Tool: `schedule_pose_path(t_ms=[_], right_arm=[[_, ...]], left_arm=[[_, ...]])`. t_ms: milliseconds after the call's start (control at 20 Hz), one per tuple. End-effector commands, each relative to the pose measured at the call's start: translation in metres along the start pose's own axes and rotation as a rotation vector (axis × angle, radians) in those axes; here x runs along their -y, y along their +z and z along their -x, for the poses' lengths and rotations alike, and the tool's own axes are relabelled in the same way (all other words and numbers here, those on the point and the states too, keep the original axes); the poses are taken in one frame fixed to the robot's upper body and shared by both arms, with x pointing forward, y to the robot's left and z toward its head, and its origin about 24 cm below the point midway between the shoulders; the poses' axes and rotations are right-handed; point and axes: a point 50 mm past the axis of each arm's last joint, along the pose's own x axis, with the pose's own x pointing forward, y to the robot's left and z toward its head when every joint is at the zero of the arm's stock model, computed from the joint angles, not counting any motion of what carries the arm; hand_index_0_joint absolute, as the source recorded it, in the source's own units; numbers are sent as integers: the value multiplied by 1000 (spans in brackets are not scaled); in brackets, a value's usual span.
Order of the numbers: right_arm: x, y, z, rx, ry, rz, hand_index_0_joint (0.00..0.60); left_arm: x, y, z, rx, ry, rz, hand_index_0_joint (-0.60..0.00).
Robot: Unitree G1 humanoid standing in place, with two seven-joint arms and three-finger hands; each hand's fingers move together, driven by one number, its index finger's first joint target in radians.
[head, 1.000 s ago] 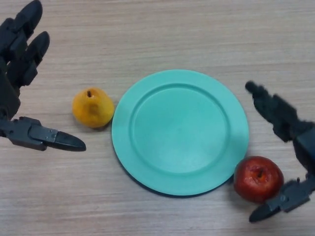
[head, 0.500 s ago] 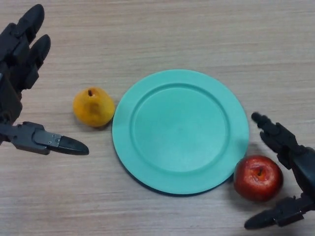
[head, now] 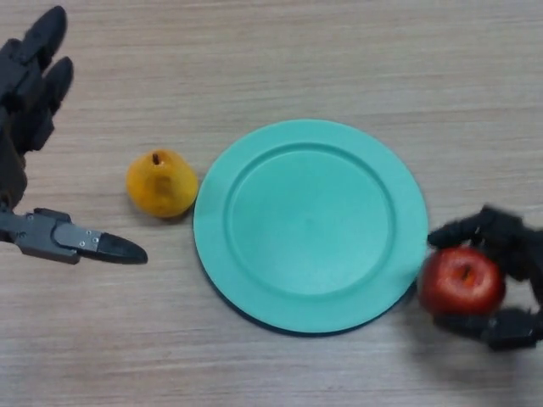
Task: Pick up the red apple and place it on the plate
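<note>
The red apple [head: 461, 281] sits at the right edge of the green plate [head: 310, 225], just off its rim. My right hand [head: 502, 246] is curled around the apple, fingers over its far side and thumb under its near side. My left hand [head: 30, 161] is open at the far left, fingers straight and thumb spread, holding nothing.
A yellow pear [head: 160, 184] lies on the wooden table [head: 280, 59] just left of the plate, between the plate and my left hand.
My right hand has closed its fingers and thumb around the red apple. The apple has shifted slightly right and up. My left hand has hardly moved.
</note>
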Motion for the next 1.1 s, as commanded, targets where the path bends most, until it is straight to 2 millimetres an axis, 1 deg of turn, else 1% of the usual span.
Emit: schedule_pose_path(t_ms=[50, 100, 150, 200, 250, 300, 350, 400, 450, 500, 600, 700, 850, 900, 950, 1000, 1050, 1100], right_arm=[[23, 44, -1, 209, -105, -35, 600], [18, 59, -9, 247, -93, -56, 600], [16, 64, -12, 257, -86, -58, 600], [8, 76, -23, 311, -87, -53, 600], [5, 80, -27, 330, -88, -46, 600], [-4, 88, -40, 367, -89, -50, 600], [-7, 90, -45, 381, -87, -46, 600], [-15, 92, -56, 381, -78, -58, 600], [-17, 91, -59, 376, -76, -72, 600], [-20, 87, -66, 322, -82, -113, 600], [-24, 78, -73, 227, -88, -156, 600], [-27, 74, -76, 185, -76, -183, 600], [-31, 74, -77, 153, -50, -202, 600], [-31, 74, -77, 155, -50, -202, 450], [-31, 75, -77, 159, -50, -200, 350], [-31, 79, -77, 174, -55, -196, 199], [-31, 81, -78, 187, -59, -191, 100], [-32, 89, -78, 214, -64, -192, 0]], left_arm=[[-17, 39, 2, 262, 100, -75, 0], [-14, 39, 3, 248, 81, -41, 0], [-13, 38, 3, 242, 76, -34, 0], [-11, 38, 4, 220, 55, -43, 0], [-11, 38, 5, 208, 46, -44, 0], [-9, 36, 6, 189, 32, -40, 0], [-8, 36, 6, 187, 30, -38, 0], [-7, 37, 6, 186, 29, -37, 0], [-6, 37, 6, 187, 28, -36, 0], [-6, 36, 5, 173, 24, -27, 0], [-6, 36, 4, 156, 14, -31, 0], [-6, 36, 4, 147, 8, -39, 0], [-5, 33, 5, 135, -16, -19, 0], [-5, 32, 5, 134, -17, -16, 0], [-5, 32, 5, 134, -18, -13, 0], [-6, 32, 5, 130, -19, 0, 0], [-6, 32, 6, 126, -20, 11, 0], [-9, 33, 8, 120, -20, 29, 0]])
